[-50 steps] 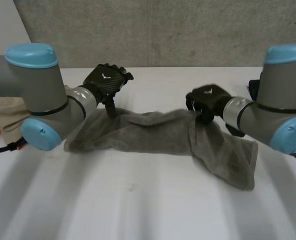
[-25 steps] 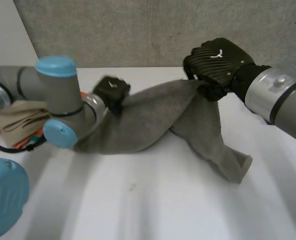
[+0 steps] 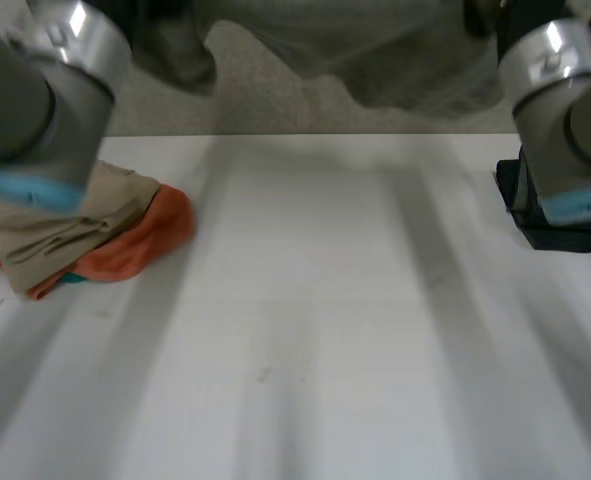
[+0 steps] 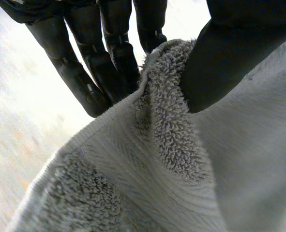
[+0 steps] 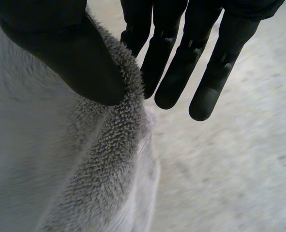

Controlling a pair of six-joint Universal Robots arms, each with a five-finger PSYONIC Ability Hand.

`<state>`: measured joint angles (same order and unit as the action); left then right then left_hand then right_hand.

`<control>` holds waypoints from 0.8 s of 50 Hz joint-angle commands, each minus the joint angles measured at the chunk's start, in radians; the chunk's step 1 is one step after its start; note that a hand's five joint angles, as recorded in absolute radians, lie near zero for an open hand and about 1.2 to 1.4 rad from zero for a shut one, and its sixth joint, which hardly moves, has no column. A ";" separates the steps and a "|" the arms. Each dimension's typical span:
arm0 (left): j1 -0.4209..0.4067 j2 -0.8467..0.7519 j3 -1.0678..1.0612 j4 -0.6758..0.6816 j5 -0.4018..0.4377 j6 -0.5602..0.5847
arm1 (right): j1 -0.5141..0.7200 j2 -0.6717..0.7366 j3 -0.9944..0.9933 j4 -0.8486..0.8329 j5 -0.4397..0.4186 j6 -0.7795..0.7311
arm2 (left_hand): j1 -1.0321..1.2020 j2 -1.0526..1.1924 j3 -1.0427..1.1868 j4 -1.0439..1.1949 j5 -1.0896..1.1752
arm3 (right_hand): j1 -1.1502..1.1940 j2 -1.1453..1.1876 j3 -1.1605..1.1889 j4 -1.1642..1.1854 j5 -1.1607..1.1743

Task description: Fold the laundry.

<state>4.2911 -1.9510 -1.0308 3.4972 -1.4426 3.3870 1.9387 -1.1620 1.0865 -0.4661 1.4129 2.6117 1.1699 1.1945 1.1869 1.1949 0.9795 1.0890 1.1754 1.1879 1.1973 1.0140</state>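
A white table (image 3: 305,380) is standing before a concrete wall (image 3: 265,105). At the left of the table a pile (image 3: 85,235) of beige, orange and teal clothes is lying, and at its right edge a dark folded cloth (image 3: 560,225) is sitting, well apart from the pile. Farther back, the left arm (image 3: 35,90) and the right arm (image 3: 565,100) are reaching high above the table, and a grey towel (image 3: 375,50) is hanging between them, clear of the table. In the left wrist view, the left hand (image 4: 84,72) is pinching a bunched edge of the towel (image 4: 172,159) between thumb and fingers. In the right wrist view, the right hand (image 5: 181,58) is gripping another edge of the towel (image 5: 60,159), its thumb pressing the terry pile against the fingers.
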 commanded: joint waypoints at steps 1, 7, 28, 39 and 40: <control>0.019 -0.029 -0.331 -0.011 0.010 0.057 | -0.021 -0.070 0.343 0.060 -0.052 -0.064 | 0.226 0.202 0.209 0.201 0.242 | 0.307 0.221 0.208 0.199 0.208; 0.049 -0.221 -0.425 -0.015 0.021 0.195 | -0.027 0.021 0.578 0.067 -0.101 -0.136 | 0.045 0.020 0.028 0.020 0.061 | 0.307 0.221 0.208 0.199 0.208; 0.131 -0.260 -0.380 -0.237 0.024 0.327 | -0.032 0.094 0.581 0.155 -0.094 -0.140 | -0.584 -0.608 -0.601 -0.609 -0.568 | 0.307 0.221 0.208 0.199 0.208; 0.148 -0.290 -0.377 -0.218 0.036 0.345 | -0.040 0.096 0.547 0.210 -0.103 -0.082 | -0.006 -0.030 -0.023 -0.031 0.010 | 0.307 0.221 0.208 0.199 0.208; 0.148 -0.295 -0.370 -0.219 0.037 0.348 | -0.041 0.096 0.543 0.222 -0.107 -0.076 | 0.198 0.174 0.181 0.173 0.214 | 0.307 0.221 0.208 0.199 0.208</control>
<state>4.4354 -2.2239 -1.4188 3.2692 -1.4101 3.7263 1.8993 -1.0677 1.6460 -0.2812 1.3155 2.5052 0.9308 0.9143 0.9121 0.9076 0.7268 1.0890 1.1754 1.1879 1.1976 1.0139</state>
